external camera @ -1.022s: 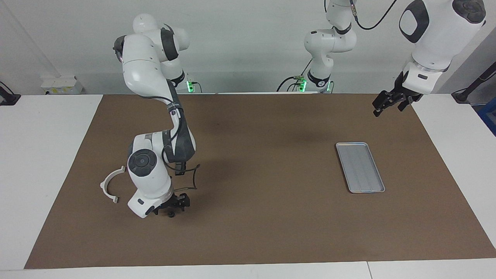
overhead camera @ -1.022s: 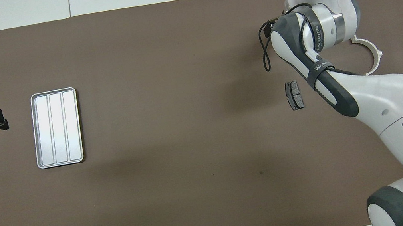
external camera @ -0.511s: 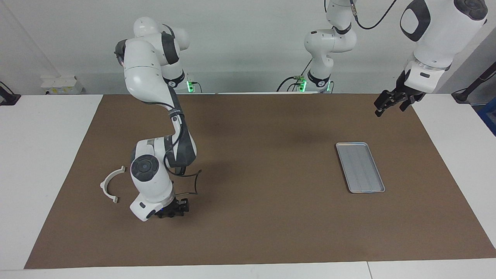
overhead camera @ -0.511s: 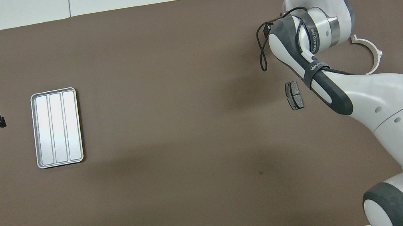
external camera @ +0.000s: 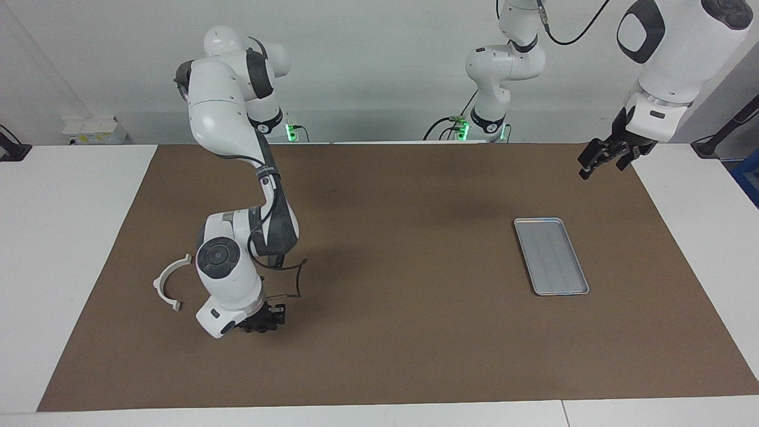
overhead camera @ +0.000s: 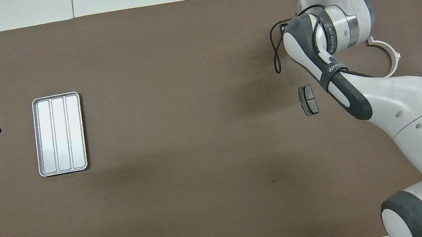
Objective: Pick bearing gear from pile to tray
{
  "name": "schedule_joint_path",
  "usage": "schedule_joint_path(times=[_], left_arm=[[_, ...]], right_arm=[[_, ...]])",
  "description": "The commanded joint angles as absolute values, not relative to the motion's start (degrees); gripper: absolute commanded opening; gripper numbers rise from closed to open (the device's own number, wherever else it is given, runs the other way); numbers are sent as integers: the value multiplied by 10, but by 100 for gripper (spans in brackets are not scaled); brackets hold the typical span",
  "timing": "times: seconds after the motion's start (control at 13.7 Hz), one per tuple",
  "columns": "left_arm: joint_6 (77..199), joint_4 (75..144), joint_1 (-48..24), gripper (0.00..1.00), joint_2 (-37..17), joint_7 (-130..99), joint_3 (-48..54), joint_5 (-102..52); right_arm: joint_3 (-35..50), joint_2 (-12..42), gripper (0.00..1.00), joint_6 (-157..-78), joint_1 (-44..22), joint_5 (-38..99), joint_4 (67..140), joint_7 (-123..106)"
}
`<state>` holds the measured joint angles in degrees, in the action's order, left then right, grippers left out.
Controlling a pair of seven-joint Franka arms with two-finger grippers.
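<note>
- We see a brown mat (external camera: 391, 332) covering the white desk (external camera: 53, 249).
- The tray (overhead camera: 40, 139) is silver-grey, its floor marked by lengthwise ribs.
- The semicircular bracket (external camera: 161, 288) is white.
- The brake pad (overhead camera: 308, 100) is dark grey.
- Our arms are white with dark grey joints; the left end effector (external camera: 599, 159) and right end effector (external camera: 261, 323) are black.

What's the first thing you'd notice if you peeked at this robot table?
Probably the big white right arm bent low, its end effector down at the brown mat beside a white half-ring bracket at that arm's end of the table. Next, the shiny silver tray lying empty toward the left arm's end. The left end effector waits up in the air over the mat's edge.
</note>
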<state>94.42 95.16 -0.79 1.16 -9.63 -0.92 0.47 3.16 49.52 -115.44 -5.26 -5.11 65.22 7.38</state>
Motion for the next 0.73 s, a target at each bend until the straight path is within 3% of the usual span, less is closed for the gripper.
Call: schedule_joint_path(times=[0.0, 0.37, 0.66], left_arm=[[948, 966, 1, 100, 25, -89, -5, -1], [947, 966, 1, 100, 25, -89, -5, -1], [947, 964, 2, 100, 25, -88, -5, -1]], right_arm=[[35, 499, 32, -1146, -46, -43, 648, 83], [35, 499, 0, -1152, -45, -42, 649, 83], [37, 479, 0, -1105, -48, -51, 643, 83]])
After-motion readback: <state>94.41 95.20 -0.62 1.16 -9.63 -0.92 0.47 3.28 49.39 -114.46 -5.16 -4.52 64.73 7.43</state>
